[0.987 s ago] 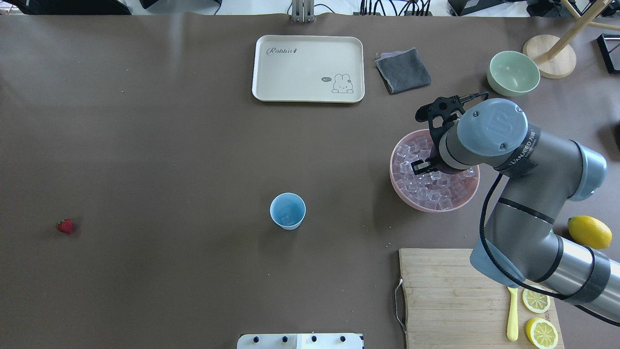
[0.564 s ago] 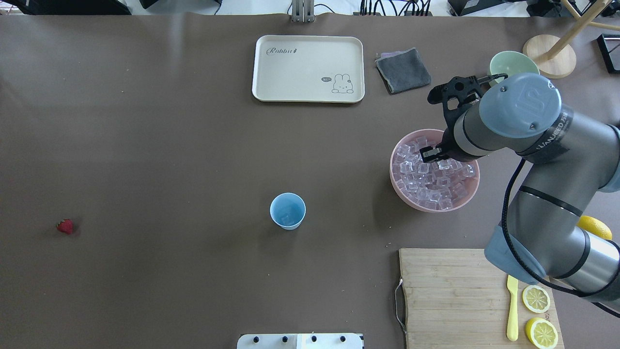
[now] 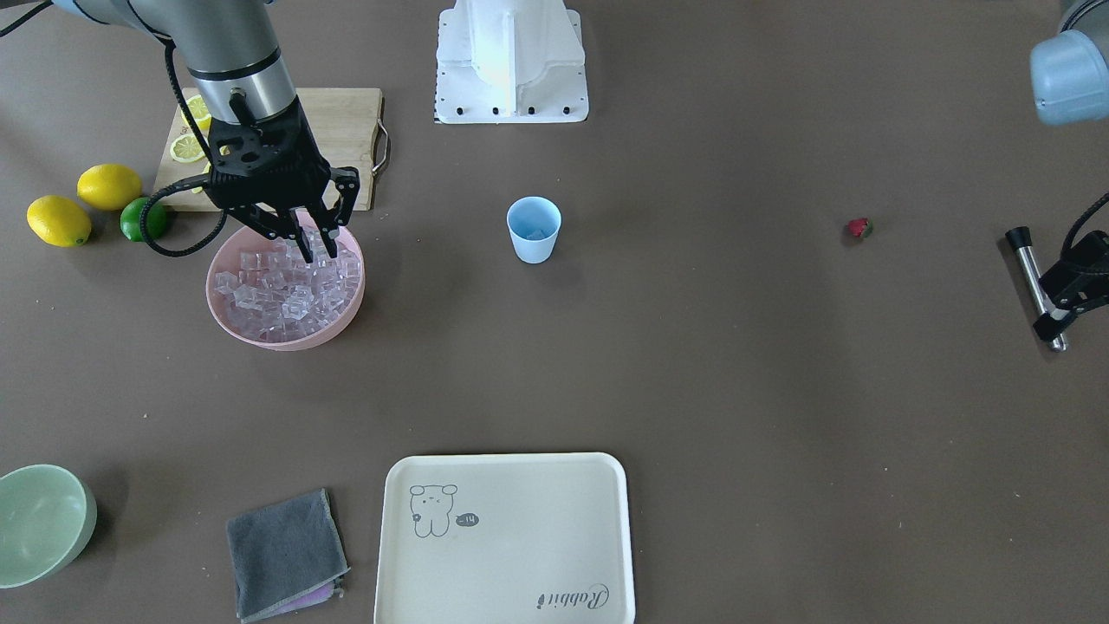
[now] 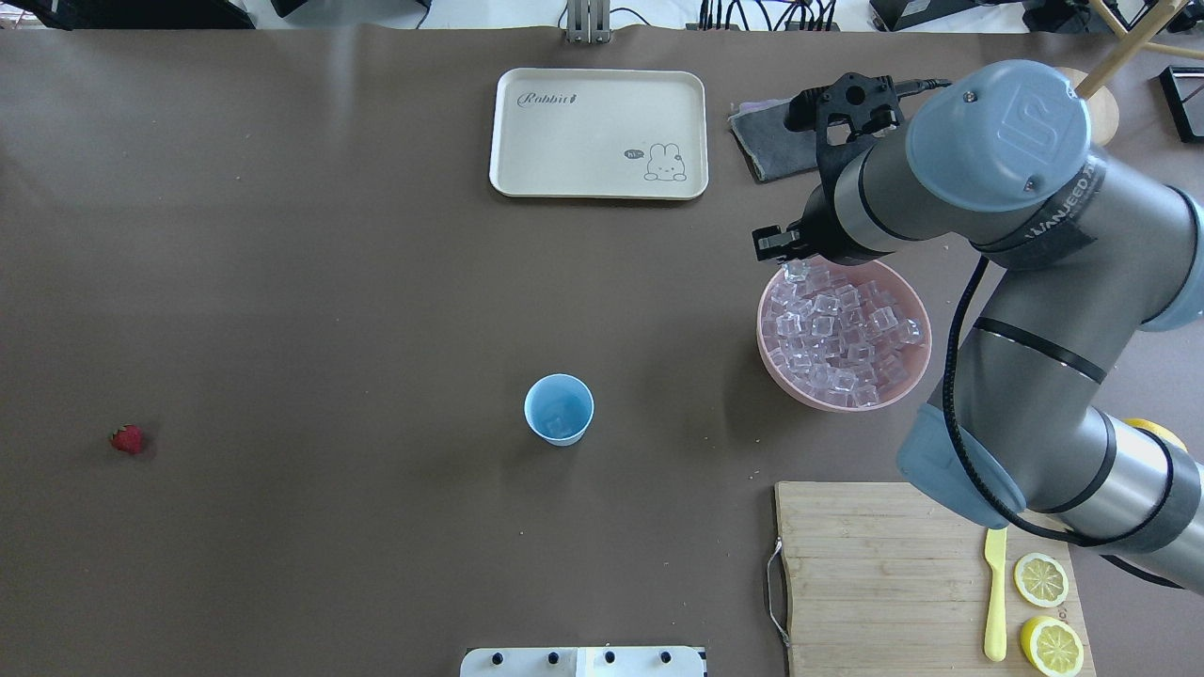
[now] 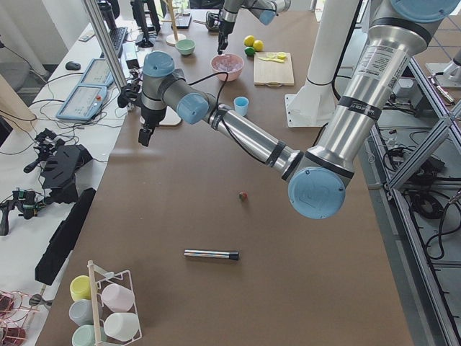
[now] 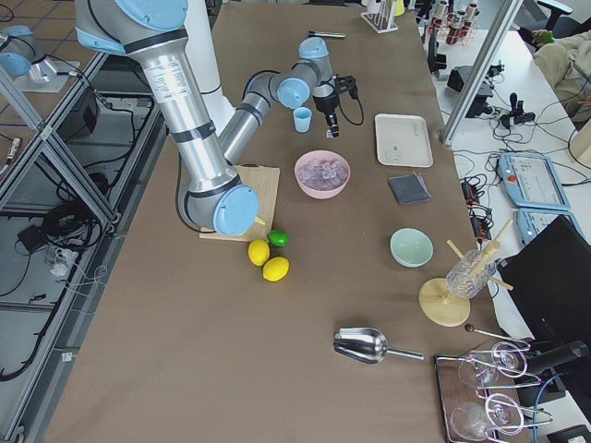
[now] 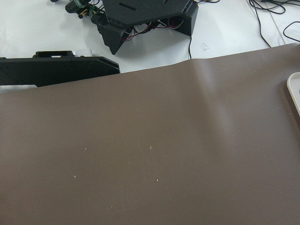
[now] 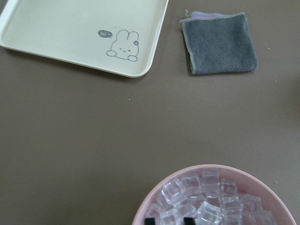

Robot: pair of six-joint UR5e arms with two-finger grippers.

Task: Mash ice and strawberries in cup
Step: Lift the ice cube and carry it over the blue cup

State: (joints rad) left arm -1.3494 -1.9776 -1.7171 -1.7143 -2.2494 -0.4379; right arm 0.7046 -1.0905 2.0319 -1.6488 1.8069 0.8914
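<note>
The right gripper [image 3: 319, 250] is held just above the bowl [image 4: 828, 406], its fingers pointed down and pinched on a cube of ice [image 4: 798, 272]. The other cubes are heaped in the bowl, which is set toward the bench's right end. The cup [image 3: 533, 250] is stood upright at mid-bench, mouth up and long axis vertical, well apart from the bowl. The strawberry [image 4: 128, 439] is laid alone near the left end, its green top turned toward that end. The left gripper [image 5: 144, 138] is hung near the bench's far edge; whether its fingers are spread cannot be told.
</note>
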